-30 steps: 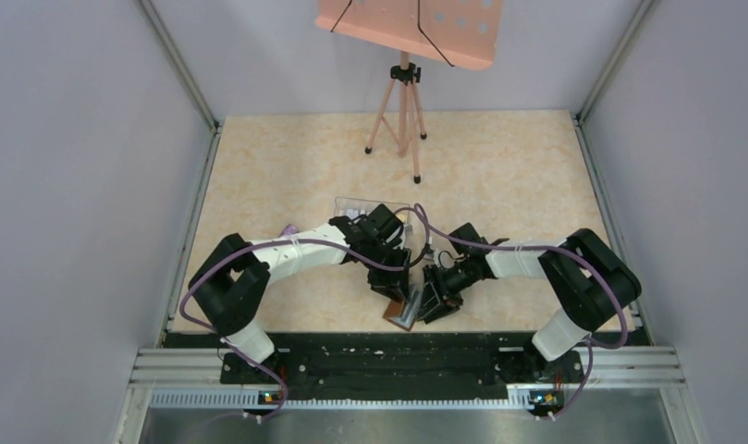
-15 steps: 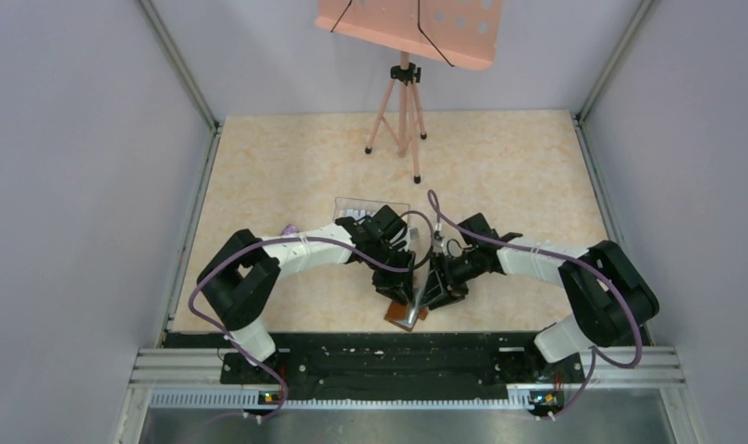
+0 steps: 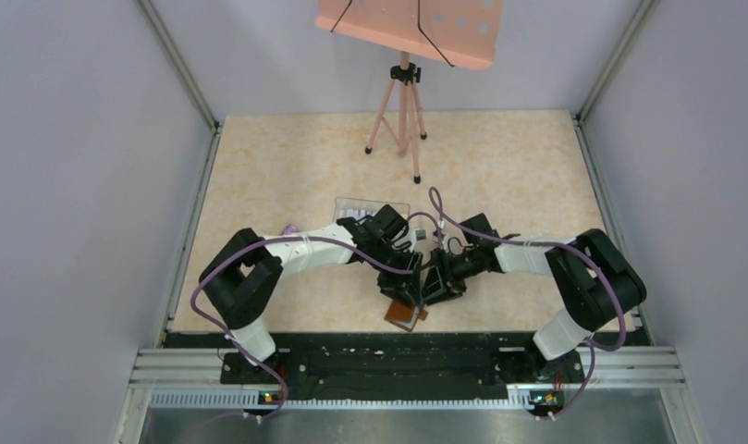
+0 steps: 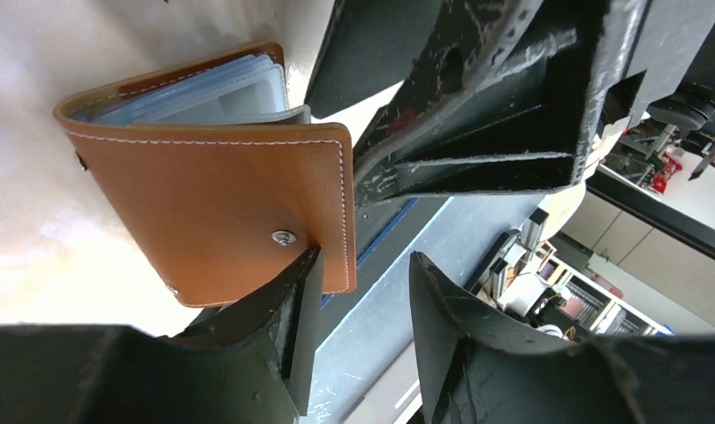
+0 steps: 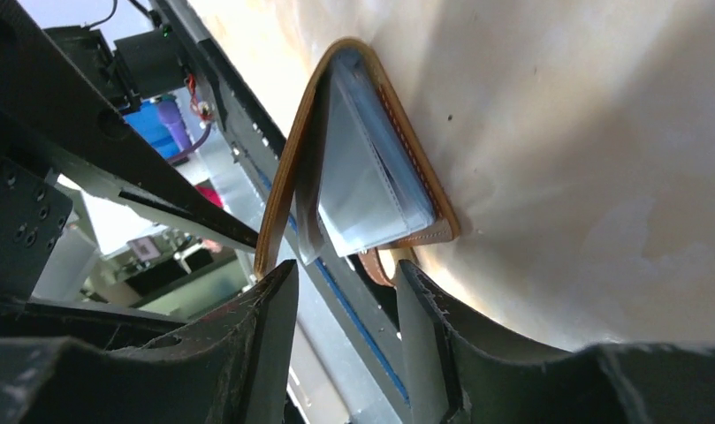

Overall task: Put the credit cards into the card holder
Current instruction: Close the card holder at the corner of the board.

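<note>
1. Now found the card holder (image 3: 405,316) at lower centre of the overhead view, on the surface (image 3: 351,157) close to its near edge, beneath the tips of both arms.
2. Compared with the overhead view of a second ago: noted the right arm (image 3: 527,259) shifted slightly toward the far side, the two sets of jaws still close together above the card holder. Noted the pale pocket stack, visible then, now largely hidden from above. Detected no clear shift of the card holder itself.
3. Found the left jaws partway apart, gripping nothing; saw one finger (image 4: 274,327) at the free corner of the brown cover, just below the snap stud (image 4: 284,237).
4. Found the right jaws likewise partway apart, holding nothing; saw the raised cover's edge ending at one fingertip (image 5: 270,291); cannot tell whether touching.
5. Confirmed the card holder half open in a wedge, clear pockets (image 5: 362,185) exposed between the covers; cannot tell whether any is filled.
6. Located no credit cards in either set of jaws; noted small pale items in the clear box (image 3: 356,202), up-left of the left jaws, too small to identify.
7. Judged the change as positioning only: no card fetched, insertion not begun. Flagged risk of the cover folding shut once unsupported.
</note>
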`<state>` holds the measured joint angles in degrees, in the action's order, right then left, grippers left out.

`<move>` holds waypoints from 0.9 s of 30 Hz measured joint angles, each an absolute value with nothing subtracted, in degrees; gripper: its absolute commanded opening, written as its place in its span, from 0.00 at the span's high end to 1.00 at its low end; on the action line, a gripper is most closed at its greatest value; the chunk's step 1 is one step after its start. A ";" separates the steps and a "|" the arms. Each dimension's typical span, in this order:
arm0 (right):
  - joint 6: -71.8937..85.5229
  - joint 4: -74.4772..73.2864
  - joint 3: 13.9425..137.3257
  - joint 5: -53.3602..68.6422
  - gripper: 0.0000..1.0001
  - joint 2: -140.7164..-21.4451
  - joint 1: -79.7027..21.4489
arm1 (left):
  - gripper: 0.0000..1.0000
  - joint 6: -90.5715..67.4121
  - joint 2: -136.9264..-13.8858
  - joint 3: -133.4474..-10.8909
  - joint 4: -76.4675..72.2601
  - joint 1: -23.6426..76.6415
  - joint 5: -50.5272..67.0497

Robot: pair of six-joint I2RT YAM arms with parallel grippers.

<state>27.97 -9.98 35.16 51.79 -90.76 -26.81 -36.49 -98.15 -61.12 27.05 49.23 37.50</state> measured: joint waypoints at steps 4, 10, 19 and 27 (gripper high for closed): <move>29.19 -7.44 32.91 54.24 0.62 -91.02 -26.87 | 0.66 -36.10 -99.83 -60.97 25.76 49.23 39.42; 30.09 -5.45 31.38 56.29 0.65 -93.95 -27.42 | 0.90 -35.83 -102.04 -59.11 25.28 49.23 39.48; 30.11 -5.23 31.38 56.69 0.66 -95.07 -28.80 | 1.00 -36.05 -102.41 -58.39 27.20 49.23 34.50; 28.95 -7.03 32.32 57.78 0.65 -97.14 -31.62 | 1.00 -38.17 -102.41 -58.39 29.04 49.15 29.89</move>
